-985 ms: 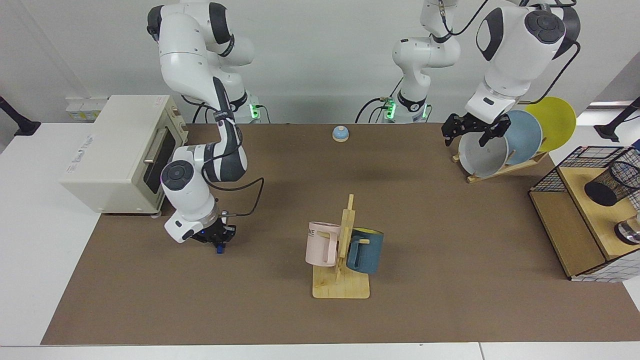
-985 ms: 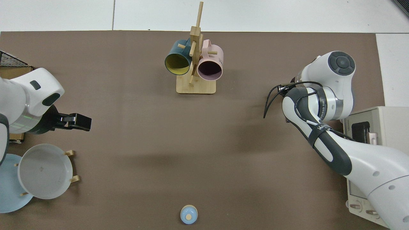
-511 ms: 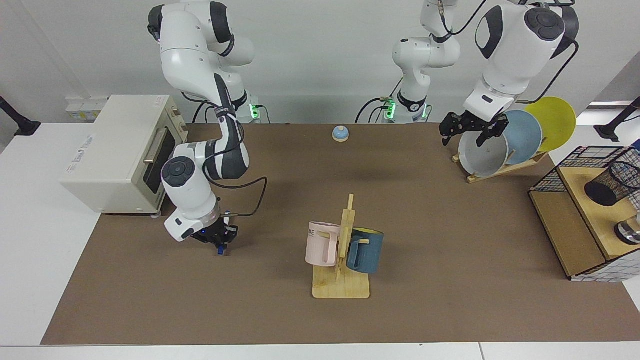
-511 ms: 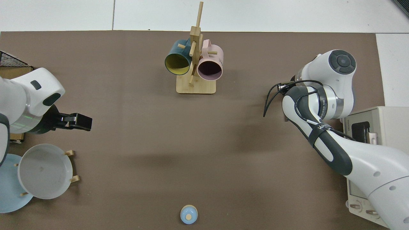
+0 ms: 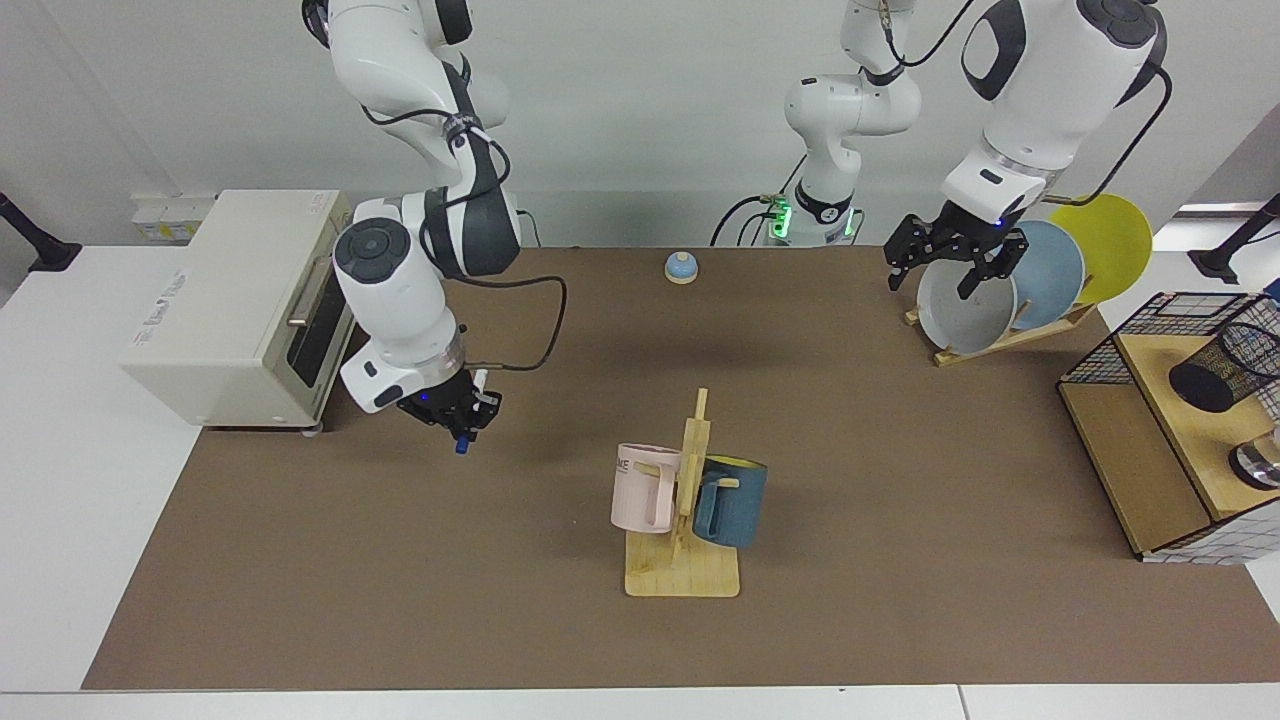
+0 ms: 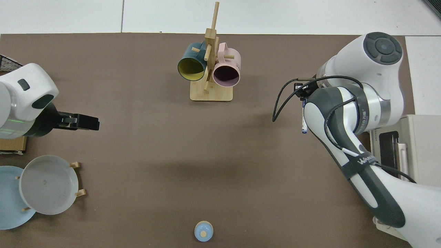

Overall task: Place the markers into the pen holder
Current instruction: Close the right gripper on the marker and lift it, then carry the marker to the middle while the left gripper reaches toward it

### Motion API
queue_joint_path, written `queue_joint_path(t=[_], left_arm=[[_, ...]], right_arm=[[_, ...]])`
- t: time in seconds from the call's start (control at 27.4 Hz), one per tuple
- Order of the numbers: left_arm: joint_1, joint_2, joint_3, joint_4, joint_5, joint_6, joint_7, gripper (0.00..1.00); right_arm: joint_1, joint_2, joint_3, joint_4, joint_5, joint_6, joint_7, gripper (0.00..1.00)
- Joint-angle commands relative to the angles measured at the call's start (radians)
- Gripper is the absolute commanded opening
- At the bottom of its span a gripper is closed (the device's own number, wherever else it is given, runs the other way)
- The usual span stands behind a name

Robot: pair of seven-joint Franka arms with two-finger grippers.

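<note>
We count one marker [image 5: 462, 443], one pen holder [image 5: 1222, 367], two mugs on one wooden mug stand [image 5: 684, 570], three dishes in one rack, one toaster oven [image 5: 235, 305] and one small blue bell [image 5: 681, 267].

The right gripper [image 5: 456, 417] is clamped on the marker, which hangs under it clear of the brown table mat [image 5: 640, 620], blue end lowest; from above the white barrel [image 6: 304, 119] slants out past the wrist. The oven stands just beside this gripper, and the pink mug [image 5: 645, 487] and dark blue mug [image 5: 731, 500] sit well off to its side toward the table's middle. The pen holder lies tilted on the top shelf of the wire basket [image 5: 1165, 420], far across the table from the marker.

The left gripper [image 5: 953, 260] waits above the grey bowl [image 5: 965, 305], its fingers spread apart, with the blue plate [image 5: 1050, 270] and yellow plate [image 5: 1110, 240] (both leaning in the rack) just beyond it.

Against the frame half a second ago, the right gripper has risen and moved toward the table's middle, lifting the marker off the mat; the left gripper has barely shifted.
</note>
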Motion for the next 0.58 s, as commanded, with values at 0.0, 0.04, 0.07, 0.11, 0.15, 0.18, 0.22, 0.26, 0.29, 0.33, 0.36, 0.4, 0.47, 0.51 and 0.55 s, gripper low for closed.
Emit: queue_joint_path(t=[0.0,0.04,0.07,0.11,0.15,0.18,0.22,0.26,0.29,0.33,0.36,0.4,0.47,0.51,0.55], left_arm=[[-0.006,-0.012,0.003,0.002,-0.008,0.034,0.112,1.00],[-0.006,-0.012,0.003,0.000,-0.008,0.033,0.146,1.00],[-0.006,-0.013,0.000,0.000,-0.008,0.033,0.185,1.00],[-0.006,-0.013,-0.002,0.000,-0.008,0.033,0.218,1.00],[-0.007,-0.013,-0.002,0.000,-0.006,0.031,0.251,1.00],[-0.006,-0.015,-0.003,0.000,-0.006,0.026,0.287,1.00],[-0.006,-0.015,-0.003,0.000,-0.006,0.025,0.320,1.00],[-0.007,-0.015,-0.003,0.000,-0.006,0.023,0.353,1.00],[-0.007,-0.015,-0.005,0.000,-0.006,0.022,0.383,1.00],[-0.007,-0.016,-0.006,0.000,-0.006,0.020,0.412,1.00],[-0.009,-0.016,-0.008,0.000,-0.006,0.019,0.438,1.00],[-0.009,-0.016,-0.009,0.000,-0.006,0.019,0.464,1.00],[-0.013,-0.018,-0.015,0.000,-0.006,0.017,0.519,1.00],[-0.018,-0.019,-0.025,0.000,-0.005,0.017,0.553,1.00],[-0.021,-0.019,-0.031,0.000,-0.005,0.016,0.596,1.00]], right_arm=[[0.012,-0.070,0.004,-0.001,0.018,-0.094,0.071,0.00],[0.018,-0.079,0.004,0.001,0.018,-0.108,0.087,0.00],[0.025,-0.089,0.004,0.001,0.018,-0.123,0.106,0.00],[0.031,-0.099,0.004,0.001,0.020,-0.136,0.124,0.00],[0.035,-0.107,0.004,0.001,0.021,-0.146,0.141,0.00],[0.041,-0.116,0.006,0.001,0.026,-0.156,0.156,0.00],[0.048,-0.124,0.006,0.001,0.038,-0.166,0.173,0.00],[0.055,-0.131,0.004,0.001,0.058,-0.171,0.196,0.00],[0.063,-0.139,0.006,0.001,0.081,-0.173,0.221,0.00],[0.071,-0.147,0.006,0.001,0.107,-0.173,0.251,0.00],[0.078,-0.153,0.006,0.001,0.132,-0.173,0.290,0.00],[0.087,-0.158,0.007,0.001,0.147,-0.173,0.328,0.00],[0.112,-0.165,0.007,0.001,0.152,-0.174,0.396,0.00],[0.126,-0.167,0.007,0.001,0.153,-0.174,0.429,0.00],[0.138,-0.168,0.007,0.001,0.155,-0.174,0.463,0.00]])
